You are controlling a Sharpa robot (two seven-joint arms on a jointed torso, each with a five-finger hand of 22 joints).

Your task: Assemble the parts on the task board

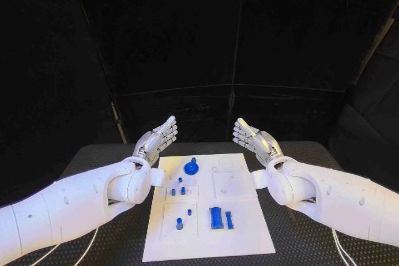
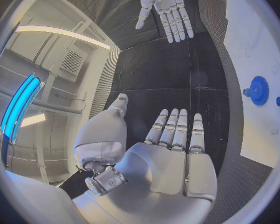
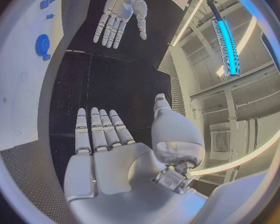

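The white task board [image 1: 241,220] lies in the middle of the black table. On it are a blue gear [image 1: 191,168] near the far end, small blue pegs [image 1: 178,190] in the middle, and a blue block [image 1: 216,217] with a thinner blue piece [image 1: 229,220] beside it nearer me. My left hand [image 1: 156,140] is raised beyond the board's far left corner, fingers straight and apart, holding nothing. My right hand [image 1: 253,140] mirrors it at the far right corner, also flat and empty. The left wrist view shows my left hand [image 2: 171,154], the right hand [image 2: 165,7] and the gear [image 2: 259,90].
The black table [image 1: 308,156] extends on both sides of the board. A dark curtain closes off the back. In the right wrist view my right hand [image 3: 109,154] faces my left hand [image 3: 121,12], with the board [image 3: 15,84] and the gear [image 3: 42,46] alongside.
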